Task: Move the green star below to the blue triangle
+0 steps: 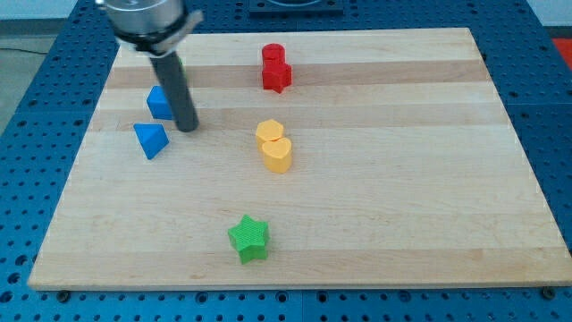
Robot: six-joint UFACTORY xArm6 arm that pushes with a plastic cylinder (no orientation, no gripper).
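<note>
Green star at bottom centre | blue triangle upper left | my tip beside it, rod half hiding blue block

Bright, even overhead light; soft short shadows under blocks; mild glare on the counter; focus sharp throughout.

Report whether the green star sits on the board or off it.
On: the green star rests on the wooden board, inside its bottom edge.
</note>
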